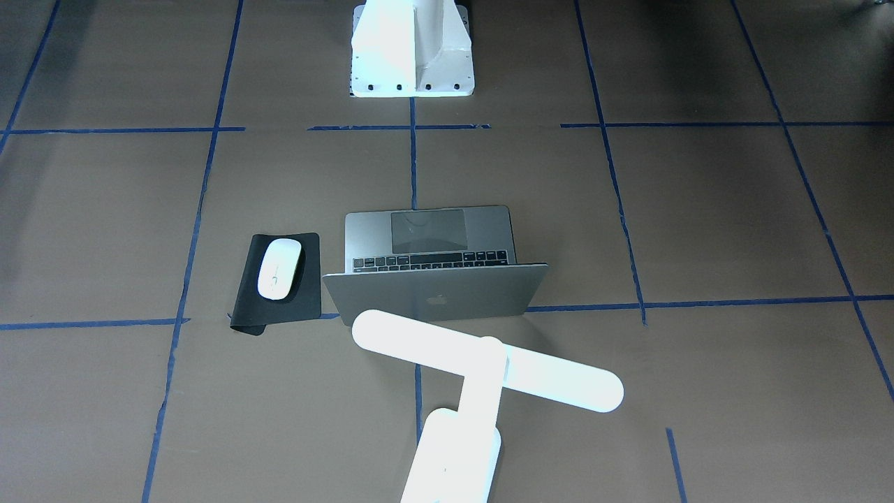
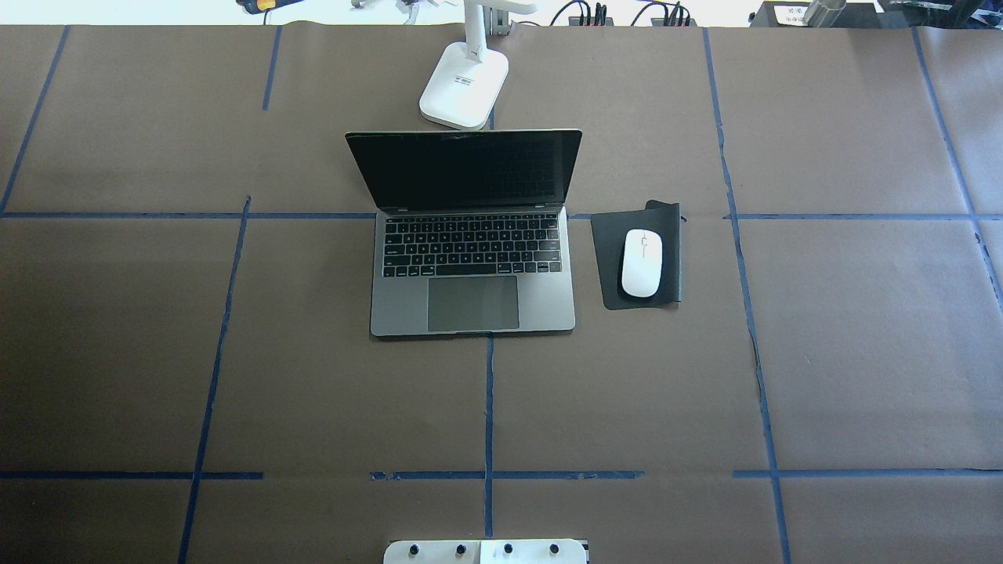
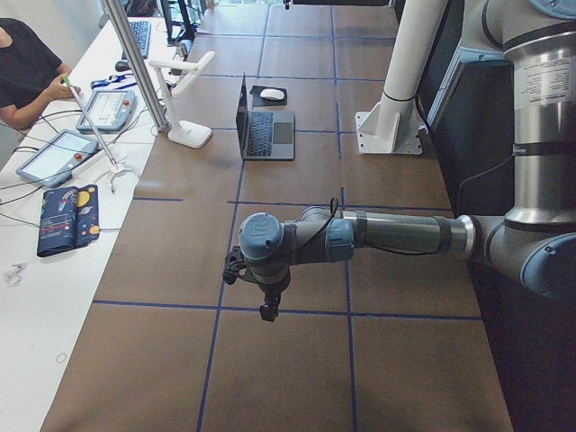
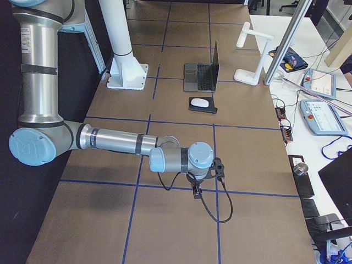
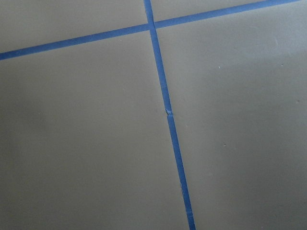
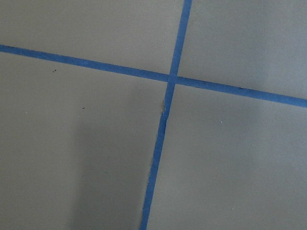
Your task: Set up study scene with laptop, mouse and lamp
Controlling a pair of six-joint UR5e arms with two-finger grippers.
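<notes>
The grey laptop (image 2: pixel 474 301) stands open at the table's middle, screen facing my base; its lid with the logo shows in the front-facing view (image 1: pixel 436 293). The white mouse (image 2: pixel 642 262) lies on a black mat (image 2: pixel 607 235) to the laptop's right. The white T-shaped lamp (image 1: pixel 489 363) stands behind the laptop, its base (image 2: pixel 464 94) at the far edge. My left gripper (image 3: pixel 268 310) hangs over bare table far from these things; I cannot tell if it is open or shut. The same holds for my right gripper (image 4: pixel 196 191). Both wrist views show only brown paper and blue tape.
The white blocky pedestal (image 1: pixel 412 49) stands at my side of the table. Blue tape lines (image 2: pixel 489 407) grid the brown paper. A side table with tablets (image 3: pixel 54 153), a person (image 3: pixel 22 67) and a metal pole (image 3: pixel 135 63) lie beyond the far edge.
</notes>
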